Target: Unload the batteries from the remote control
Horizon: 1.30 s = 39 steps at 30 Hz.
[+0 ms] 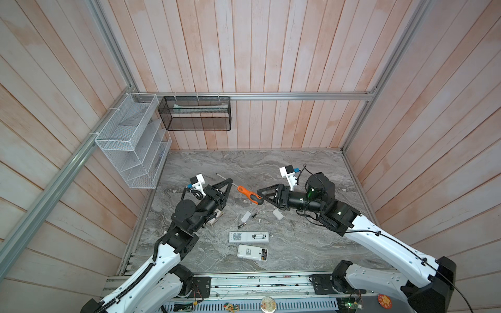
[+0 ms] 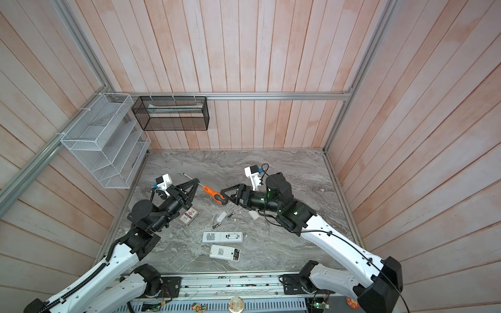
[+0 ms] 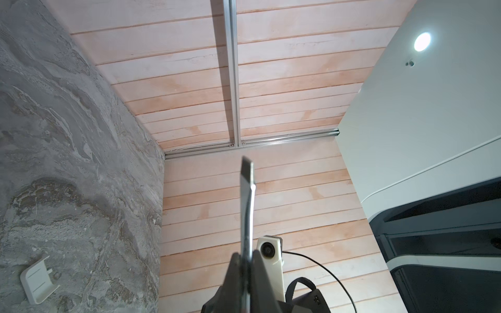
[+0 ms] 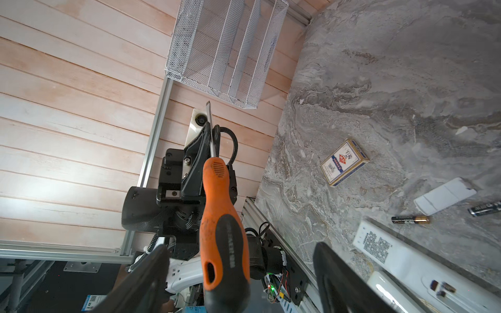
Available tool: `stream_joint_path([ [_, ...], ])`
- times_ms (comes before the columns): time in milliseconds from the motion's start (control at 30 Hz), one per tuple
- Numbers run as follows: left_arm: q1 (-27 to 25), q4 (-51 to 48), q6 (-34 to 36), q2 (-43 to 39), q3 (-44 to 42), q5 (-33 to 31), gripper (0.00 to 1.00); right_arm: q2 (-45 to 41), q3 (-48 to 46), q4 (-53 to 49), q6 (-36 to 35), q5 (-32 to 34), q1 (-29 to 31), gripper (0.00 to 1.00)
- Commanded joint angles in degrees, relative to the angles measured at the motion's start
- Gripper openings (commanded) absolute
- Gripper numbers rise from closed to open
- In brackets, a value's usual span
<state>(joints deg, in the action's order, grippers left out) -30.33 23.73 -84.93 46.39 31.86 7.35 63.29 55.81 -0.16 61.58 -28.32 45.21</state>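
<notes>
Two white remote controls lie face down near the table's front, one (image 1: 249, 236) behind the other (image 1: 252, 252); the nearer one's open compartment (image 1: 264, 254) shows dark and gold parts. Two loose batteries (image 1: 241, 225) (image 1: 254, 215) lie on the marble, also in the right wrist view (image 4: 410, 219) (image 4: 485, 208). My left gripper (image 1: 230, 181) (image 3: 245, 254) is shut on the metal shaft (image 3: 247, 206) of an orange-handled screwdriver (image 1: 249, 195), held above the table. My right gripper (image 1: 259, 191) (image 4: 241, 246) stands open, its fingers apart on either side of the handle (image 4: 222, 216).
Two white battery covers (image 1: 245, 216) (image 1: 278, 214) lie by the loose cells. A card box (image 2: 189, 216) sits under my left arm. A white mesh rack (image 1: 130, 143) and a black mesh basket (image 1: 195, 113) hang on the back-left walls.
</notes>
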Motion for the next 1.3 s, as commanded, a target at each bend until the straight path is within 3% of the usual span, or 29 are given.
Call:
stream_joint_path([
  [0,-0.77,2.06,-1.98,-0.56,-0.26,-4.21,0.0,1.82,1.87,3.5,1.26,1.22,1.23,0.83],
  [467,-1.67,-0.27,-2.43,0.34,0.75,-7.35,0.0,8.59,7.73,5.31,0.91,1.21,2.95,0.72],
  [933,-1.67,0.4,-3.14,1.12,-0.25,-7.34,0.0,12.41,9.4,6.88,1.95,-0.06,3.15,0.54],
  [1267,-1.67,0.43,-3.58,0.46,-1.14,-7.87,0.0,12.74,8.8,7.46,2.54,-0.69,3.14,0.48],
])
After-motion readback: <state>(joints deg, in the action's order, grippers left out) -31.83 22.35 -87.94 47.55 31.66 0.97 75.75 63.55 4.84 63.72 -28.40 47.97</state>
